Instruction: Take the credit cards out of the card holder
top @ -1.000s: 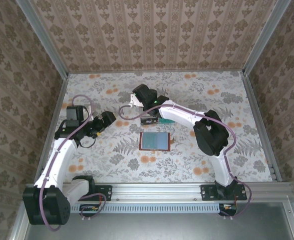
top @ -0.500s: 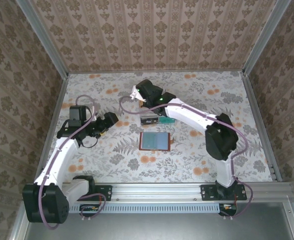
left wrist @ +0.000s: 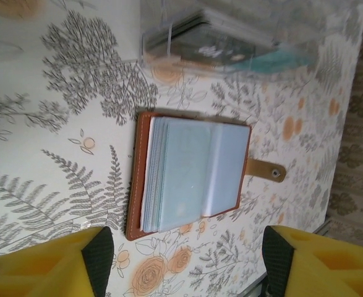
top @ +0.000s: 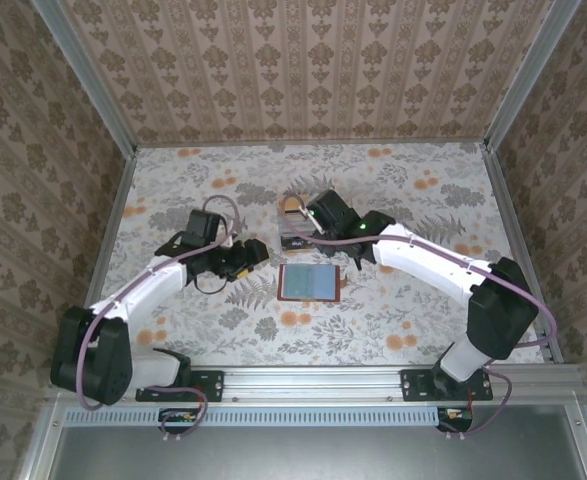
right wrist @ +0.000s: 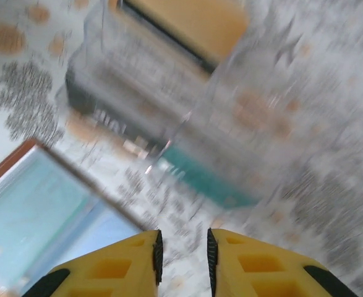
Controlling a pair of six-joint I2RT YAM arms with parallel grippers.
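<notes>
Floral counter [top: 403,320] carrying everything. Clear plastic box [top: 298,225] near mid-counter, toward the far edge. Card holder [top: 308,282] lying open just nearside of it, untouched. Left end effector [top: 258,253] spread wide beside holder; right end effector [right wrist: 182,253] nearly together, empty, over box.

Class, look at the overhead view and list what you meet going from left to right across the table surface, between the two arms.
Left claw → open card holder → right arm's white forearm.
</notes>
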